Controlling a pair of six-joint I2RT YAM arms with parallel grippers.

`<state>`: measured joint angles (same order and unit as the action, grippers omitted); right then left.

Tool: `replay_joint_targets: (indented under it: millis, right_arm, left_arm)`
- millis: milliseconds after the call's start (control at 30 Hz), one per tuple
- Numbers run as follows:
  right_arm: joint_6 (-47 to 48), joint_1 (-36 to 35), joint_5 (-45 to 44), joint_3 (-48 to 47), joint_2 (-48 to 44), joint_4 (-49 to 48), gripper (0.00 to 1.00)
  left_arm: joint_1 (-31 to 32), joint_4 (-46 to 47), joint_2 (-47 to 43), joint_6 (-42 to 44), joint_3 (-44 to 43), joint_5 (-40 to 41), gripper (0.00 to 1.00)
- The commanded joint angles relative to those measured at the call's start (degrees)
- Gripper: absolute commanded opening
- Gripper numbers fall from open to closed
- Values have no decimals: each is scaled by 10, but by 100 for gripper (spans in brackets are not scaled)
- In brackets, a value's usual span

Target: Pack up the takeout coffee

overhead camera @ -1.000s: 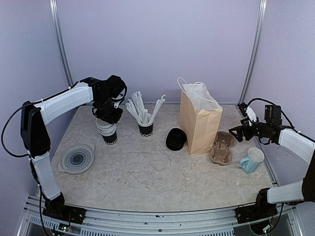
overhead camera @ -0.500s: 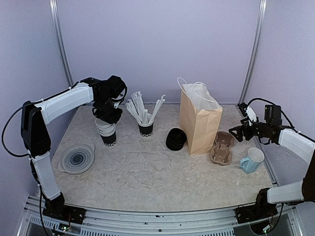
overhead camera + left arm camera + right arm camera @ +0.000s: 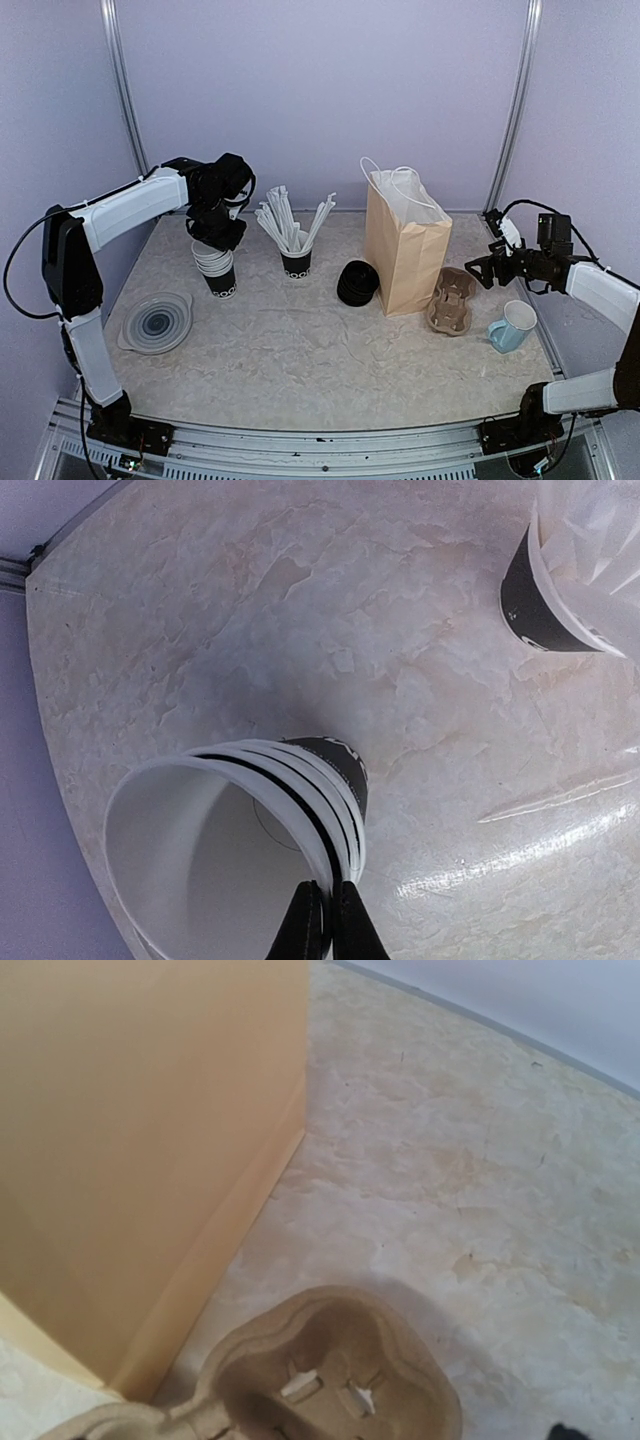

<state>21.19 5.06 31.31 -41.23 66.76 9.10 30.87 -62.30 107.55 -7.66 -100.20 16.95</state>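
The paper bag [image 3: 405,250] stands mid-table, its open mouth reachable from above between the white handles. Just left of it sits a black round stack [image 3: 357,283], leaving only a narrow gap. Farther left rise the cup of straws [image 3: 295,262] and the stack of cups [image 3: 217,268], with the left gripper [image 3: 327,890] pinched on its rim. Just right of the bag lies the cup carrier [image 3: 450,300], then the blue mug [image 3: 513,326]. In front of the bag the table [image 3: 300,365] gives wide passage.
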Motion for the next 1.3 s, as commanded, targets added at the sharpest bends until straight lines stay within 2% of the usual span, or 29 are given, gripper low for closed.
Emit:
replay_joint_targets:
  millis: [0,33,233,267,333,367,400,433,467,500,567,633,700,733,767,800,867,900,967,1000,1067,1100,1133,1167,1200,1233,1267]
  right_arm:
    - [2,-2,9,11,-7,-6,98]
    - [2,-2,9,11,-7,-7,98]
    - [6,-2,12,5,-8,2,97]
    - [8,-2,14,0,-10,10,96]
    - [13,-2,27,-30,-12,47,95]
    - [14,-3,35,-47,-13,66,94]
    - [16,-2,47,-67,-13,88,93]
    - [18,-3,58,-88,-14,109,92]
    - [18,-3,69,-108,-14,130,91]
    - [18,-4,89,-130,-14,151,91]
    - [32,-7,151,-173,-11,202,89]
    - [56,-21,204,-212,-5,252,87]
    - [64,-35,232,-234,-2,278,86]
    - [65,-40,244,-239,-1,282,85]
    - [64,-43,251,-241,-2,285,85]
    - [62,-46,253,-241,-3,283,85]
    - [60,-49,250,-236,-4,279,85]
    - [59,-49,245,-232,-4,273,85]
    - [45,-49,228,-222,-3,256,85]
    - [44,-49,222,-219,-3,251,84]
    - [46,-49,228,-218,-3,253,84]
    - [46,-63,229,-218,-4,254,84]
    - [46,-66,229,-219,-4,255,84]
    - [44,-66,228,-220,-4,255,84]
    - [44,-67,226,-219,-3,255,84]
    - [43,-68,223,-219,-2,252,84]
    - [41,-68,220,-219,-1,249,84]
  left_arm:
    - [-5,-3,6,-1,2,1,3]
    - [-5,-5,6,-1,1,2,0]
    - [21,-36,-2,-15,-61,22,0]
    - [23,-22,-9,-18,-52,46,0]
    - [27,-45,-15,-26,-54,176,0]
    - [24,-62,1,-22,-57,146,0]
    - [17,-46,-1,-25,-52,68,0]
    - [22,-27,-14,-51,-39,78,0]
    - [31,-31,-29,-62,-37,159,0]
    - [32,-56,-26,-62,-54,184,0]
    - [20,-54,-14,-57,-75,50,0]
    - [42,-29,-38,-57,-72,116,0]
    - [31,-65,-23,-72,-98,112,0]
    - [31,-80,-16,-82,-100,157,0]
    - [34,-93,-9,-74,-103,173,0]
    - [34,-88,-6,-70,-104,153,0]
    - [39,-73,-11,-79,-96,210,0]
    - [33,-69,-12,-68,-88,215,0]
    - [21,-100,10,-67,-128,157,0]
    - [27,-79,21,-65,-127,139,0]
    - [37,-45,2,-76,-88,227,0]
    - [31,-85,9,-84,-117,200,0]
    - [23,-99,27,-83,-170,92,0]
    - [24,-40,16,-85,-156,45,0]
    - [41,26,-10,-77,-111,113,0]
    - [49,34,-36,-69,-83,226,0]
    - [37,-47,-26,-94,-143,273,0]
